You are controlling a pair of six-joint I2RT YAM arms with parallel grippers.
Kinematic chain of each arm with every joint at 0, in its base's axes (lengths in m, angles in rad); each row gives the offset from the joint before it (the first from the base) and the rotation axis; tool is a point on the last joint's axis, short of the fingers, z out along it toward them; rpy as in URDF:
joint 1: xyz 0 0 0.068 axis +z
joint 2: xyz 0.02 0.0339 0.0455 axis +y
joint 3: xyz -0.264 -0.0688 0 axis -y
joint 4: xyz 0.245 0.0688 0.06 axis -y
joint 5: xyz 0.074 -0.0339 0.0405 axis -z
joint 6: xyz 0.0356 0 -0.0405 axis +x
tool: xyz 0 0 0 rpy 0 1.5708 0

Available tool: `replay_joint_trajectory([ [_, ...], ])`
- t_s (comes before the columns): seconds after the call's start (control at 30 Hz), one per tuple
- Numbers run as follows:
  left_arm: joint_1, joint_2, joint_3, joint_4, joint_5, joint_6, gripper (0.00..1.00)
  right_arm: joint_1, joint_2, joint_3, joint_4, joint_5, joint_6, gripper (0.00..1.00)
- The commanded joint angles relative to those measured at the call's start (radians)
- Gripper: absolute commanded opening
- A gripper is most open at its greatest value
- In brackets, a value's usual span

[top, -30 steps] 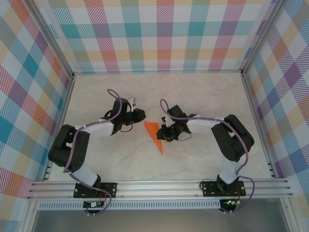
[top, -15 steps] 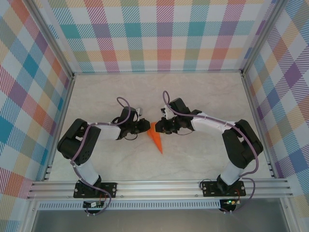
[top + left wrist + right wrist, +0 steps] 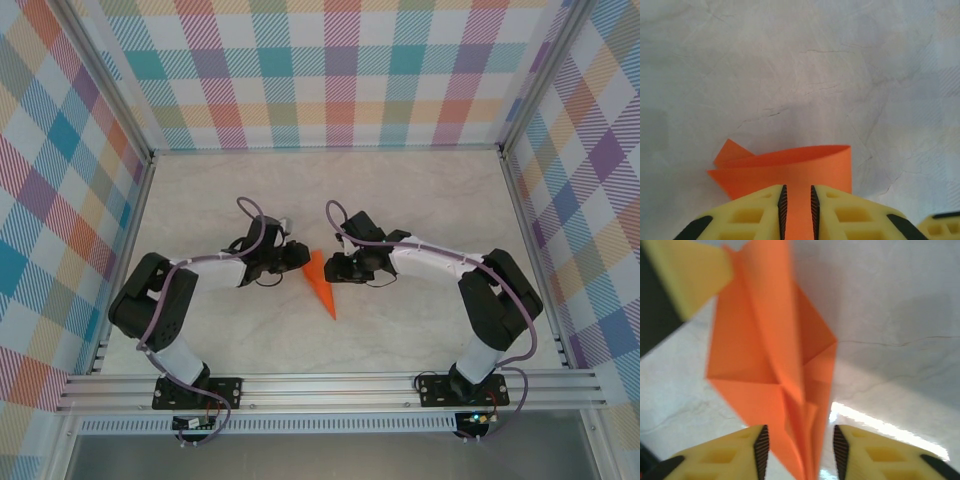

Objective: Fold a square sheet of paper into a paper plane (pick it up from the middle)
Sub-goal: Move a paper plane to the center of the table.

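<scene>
1 paper plane point(image 3: 320, 281) between 2 sets of fingers point(image 3: 760, 212)

We see a bright orange paper plane point(image 3: 320, 283), yellow fingers point(image 3: 755, 215), a pale marbled table point(image 3: 420, 200) and pastel plaid walls point(image 3: 330, 70).

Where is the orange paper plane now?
In the top view, the paper plane lies at the table's middle, between the left gripper and the right gripper, tip pointing toward the arm bases.

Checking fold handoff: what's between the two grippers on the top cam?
The orange paper plane lies between the left gripper and right gripper; top view shows nothing else there.
</scene>
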Motion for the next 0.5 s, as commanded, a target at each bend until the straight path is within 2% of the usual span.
replay_joint_trajectory([
  [0.0,-0.015,-0.077,0.017,-0.108,-0.064,-0.012,0.28,-0.002,-0.035,0.021,-0.034,0.098,0.009,0.49],
  [0.2,-0.045,-0.182,-0.035,-0.227,-0.145,-0.088,0.42,-0.002,-0.073,-0.012,-0.009,0.185,0.053,0.64],
  [0.3,-0.063,-0.225,-0.087,-0.19,-0.104,-0.138,0.48,-0.003,-0.078,-0.023,0.005,0.185,0.063,0.67],
  [0.47,-0.109,-0.221,-0.119,-0.159,-0.074,-0.188,0.51,-0.003,-0.062,-0.015,0.009,0.17,0.068,0.72],
])
